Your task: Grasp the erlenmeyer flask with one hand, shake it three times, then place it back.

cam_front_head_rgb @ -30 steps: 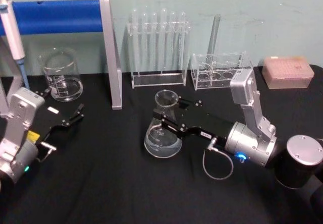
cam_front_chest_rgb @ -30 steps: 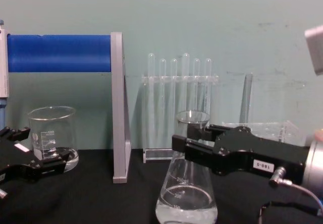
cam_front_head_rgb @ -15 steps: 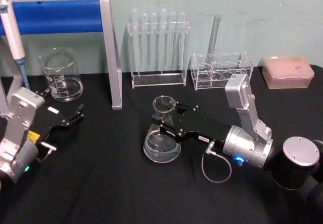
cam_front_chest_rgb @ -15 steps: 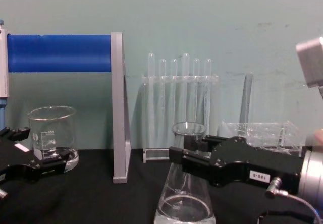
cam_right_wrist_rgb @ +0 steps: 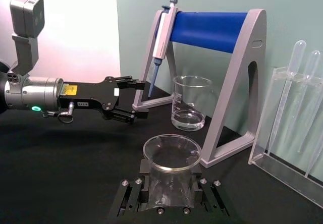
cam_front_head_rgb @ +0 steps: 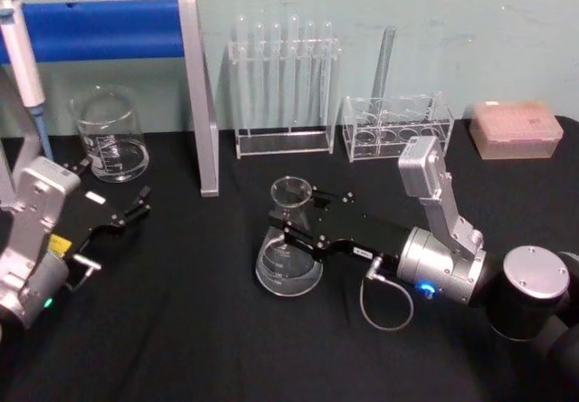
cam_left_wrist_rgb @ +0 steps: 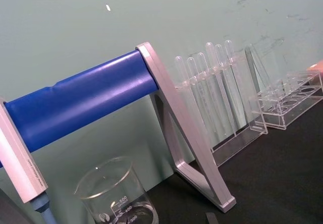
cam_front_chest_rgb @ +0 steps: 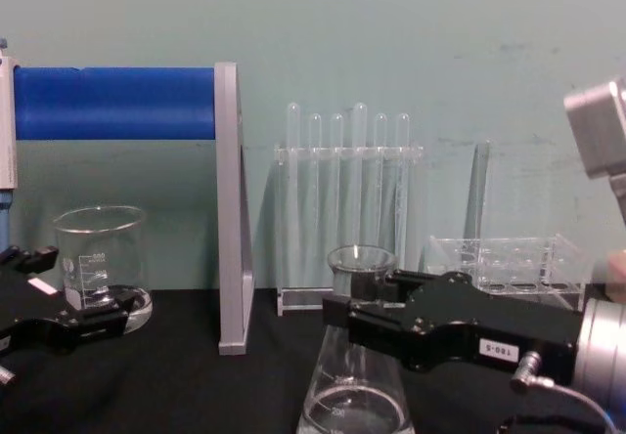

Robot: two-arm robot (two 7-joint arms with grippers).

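The erlenmeyer flask is clear glass with a little liquid and stands upright near the middle of the black table. Its rim shows close up in the right wrist view. My right gripper, black with a small white label, reaches in from the right and is shut on the flask's neck. The flask's base sits low, and I cannot tell whether it touches the cloth. My left gripper rests open at the left, apart from the flask, and also shows as the left gripper in the right wrist view.
A glass beaker stands at the back left under a pipette stand with a blue bar and a pipette. A test tube rack, a second clear rack and a pink tip box line the back.
My right gripper has lowered the flask and shifted it slightly left and toward me. The left arm has not moved.
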